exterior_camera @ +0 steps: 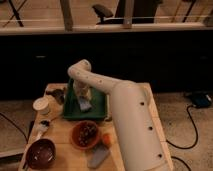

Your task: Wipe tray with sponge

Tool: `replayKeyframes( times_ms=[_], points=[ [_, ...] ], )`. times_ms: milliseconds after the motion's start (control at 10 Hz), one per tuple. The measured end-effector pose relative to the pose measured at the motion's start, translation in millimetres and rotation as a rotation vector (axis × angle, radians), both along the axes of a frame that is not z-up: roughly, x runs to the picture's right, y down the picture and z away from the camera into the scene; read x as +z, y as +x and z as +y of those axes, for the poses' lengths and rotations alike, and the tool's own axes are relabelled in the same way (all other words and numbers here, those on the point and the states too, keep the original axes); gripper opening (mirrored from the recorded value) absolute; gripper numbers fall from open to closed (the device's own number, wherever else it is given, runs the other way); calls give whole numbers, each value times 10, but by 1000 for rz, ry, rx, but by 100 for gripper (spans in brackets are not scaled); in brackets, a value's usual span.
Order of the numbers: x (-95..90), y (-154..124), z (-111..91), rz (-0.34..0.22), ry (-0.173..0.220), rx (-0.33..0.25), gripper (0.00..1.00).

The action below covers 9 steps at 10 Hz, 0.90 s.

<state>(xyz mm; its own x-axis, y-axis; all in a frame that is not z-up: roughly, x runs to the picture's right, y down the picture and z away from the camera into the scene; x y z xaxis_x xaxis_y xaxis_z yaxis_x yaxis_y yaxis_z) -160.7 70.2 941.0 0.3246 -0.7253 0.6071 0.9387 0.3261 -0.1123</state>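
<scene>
A dark green tray (71, 111) lies on the wooden table behind the orange bowl. My white arm reaches over it from the right, and the gripper (82, 96) points down into the tray's middle. A pale blue-grey sponge (85, 105) sits on the tray floor right under the gripper, touching it. The fingers are hidden by the wrist and the sponge.
An orange-brown bowl (85, 134) with dark contents stands in front of the tray. A dark brown bowl (40, 153) is at the front left, a white cup (41, 105) at the left, a grey block (98, 156) and an orange piece (106, 140) near the arm's base.
</scene>
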Motion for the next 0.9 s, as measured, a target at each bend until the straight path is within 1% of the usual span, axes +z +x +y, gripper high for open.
replayKeyframes(
  times_ms=[200,300,400,500,700,800,900],
  points=[
    [-203,70,182,-9,-6,-25,0],
    [-260,100,217,-13,-1,-28,0],
    [-306,188,262,-6,-8,-28,0],
    [-328,337,279,13,-12,-18,0],
    [-321,523,260,49,-10,9,0],
    [-285,626,203,72,-3,30,0],
    [-206,751,98,96,10,54,0]
  ],
)
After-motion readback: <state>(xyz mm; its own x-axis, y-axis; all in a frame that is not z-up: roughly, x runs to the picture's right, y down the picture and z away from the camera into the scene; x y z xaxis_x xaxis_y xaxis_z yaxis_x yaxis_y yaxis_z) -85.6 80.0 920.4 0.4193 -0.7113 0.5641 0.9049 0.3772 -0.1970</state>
